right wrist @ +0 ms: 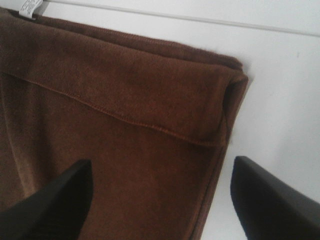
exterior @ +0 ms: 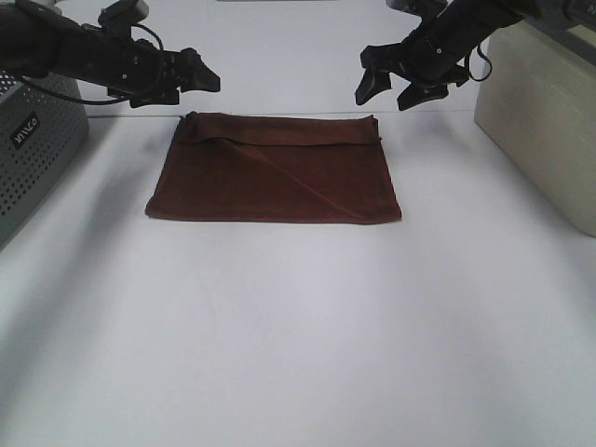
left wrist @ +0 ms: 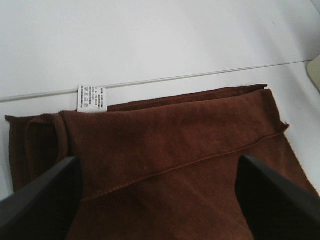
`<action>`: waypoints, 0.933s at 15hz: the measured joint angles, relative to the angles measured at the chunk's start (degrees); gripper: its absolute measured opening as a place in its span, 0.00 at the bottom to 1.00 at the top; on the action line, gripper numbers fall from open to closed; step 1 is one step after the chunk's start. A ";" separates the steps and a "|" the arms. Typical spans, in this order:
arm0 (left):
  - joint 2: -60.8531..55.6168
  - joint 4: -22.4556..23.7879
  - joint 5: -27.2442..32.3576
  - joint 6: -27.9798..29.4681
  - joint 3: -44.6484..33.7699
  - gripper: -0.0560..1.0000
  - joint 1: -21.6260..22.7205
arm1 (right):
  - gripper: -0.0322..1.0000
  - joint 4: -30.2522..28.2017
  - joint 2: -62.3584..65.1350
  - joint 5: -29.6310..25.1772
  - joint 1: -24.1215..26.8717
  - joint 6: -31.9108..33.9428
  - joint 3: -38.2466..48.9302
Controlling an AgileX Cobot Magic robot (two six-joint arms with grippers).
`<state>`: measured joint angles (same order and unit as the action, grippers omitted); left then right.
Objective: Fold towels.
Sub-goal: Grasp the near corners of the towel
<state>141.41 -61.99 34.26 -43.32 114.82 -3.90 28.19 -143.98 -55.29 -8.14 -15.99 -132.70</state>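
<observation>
1. A grey perforated box (exterior: 28, 149) stands at the far left edge of the white bench (exterior: 298, 335).
2. The left tool (exterior: 197, 82) (left wrist: 157, 200) hangs above the towel's far left corner. Its two dark fingers (left wrist: 40, 200) are spread wide with nothing pinched between them.
3. The maroon towel (exterior: 275, 168) (left wrist: 170, 150) (right wrist: 110, 110) lies folded flat on the far middle of the bench, between the two tools and below them. A turned-over strip runs along its far edge, and a diagonal crease crosses the top layer.
4. A small white tag (left wrist: 92, 97) (right wrist: 30, 6) sticks out from the towel's far edge near the left corner, resting on the bench.
5. The right tool (exterior: 384, 98) (right wrist: 160, 205) hangs above the towel's far right corner. Its fingers (right wrist: 50, 205) are also spread apart and grip nothing, and the folded corner shows between them.
6. A beige box (exterior: 545, 112) sits at the far right of the bench, well apart from the towel.
</observation>
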 joint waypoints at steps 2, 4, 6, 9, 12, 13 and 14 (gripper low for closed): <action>-0.92 0.74 5.73 3.95 0.00 0.80 1.95 | 0.73 -0.23 0.74 -4.30 0.00 2.18 0.00; -1.55 4.30 10.71 8.25 0.00 0.80 2.41 | 0.73 -0.40 1.55 -8.31 0.00 4.24 0.00; -3.09 7.79 12.38 13.46 -1.55 0.80 2.18 | 0.73 -1.38 2.86 -11.29 0.00 6.07 0.11; -8.37 9.00 10.60 16.04 -11.63 0.80 2.01 | 0.73 -2.58 5.73 -13.52 0.00 7.51 3.32; -13.58 9.11 7.56 17.02 -24.18 0.80 2.01 | 0.73 -2.58 11.17 -11.34 0.00 7.28 16.96; -13.75 9.51 7.56 17.65 -25.78 0.80 2.06 | 0.73 -2.06 12.78 -8.77 0.00 6.70 22.40; -13.75 11.23 7.62 18.51 -26.59 0.80 2.06 | 0.73 -1.38 13.58 -6.25 0.00 5.79 26.36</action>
<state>127.65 -50.76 41.88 -24.81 88.24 -1.83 26.81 -130.41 -61.54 -8.14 -10.20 -106.34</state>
